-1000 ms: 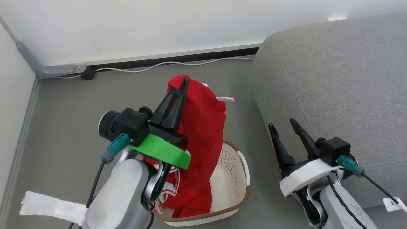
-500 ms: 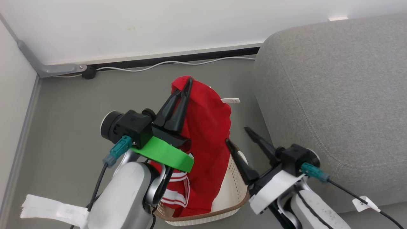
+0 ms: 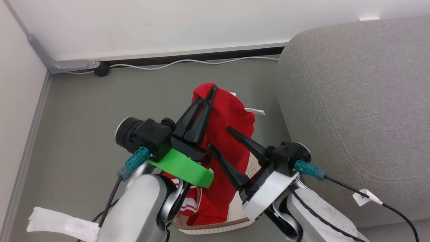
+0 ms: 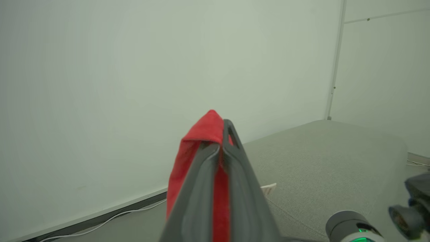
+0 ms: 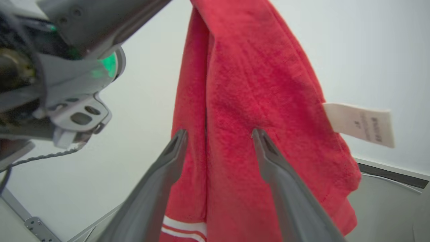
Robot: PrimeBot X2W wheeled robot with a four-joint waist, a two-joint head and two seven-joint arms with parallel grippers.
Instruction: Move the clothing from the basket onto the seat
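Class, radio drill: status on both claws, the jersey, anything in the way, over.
Left claw shut on red jersey, hanging over basket. Right claw open, fingers astride it, not closed. Right arm sits between jersey and seat.

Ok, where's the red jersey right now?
Head view centre: the red jersey hangs from the shut left end effector over the basket, left of the seat.

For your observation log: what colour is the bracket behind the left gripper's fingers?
The bracket is bright green, clearest in the head view.

Pointing left gripper (image 3: 208, 93) up and forward, fingers pinched together; angling right gripper (image 3: 219, 136) toward it, fingers spread wide apart.
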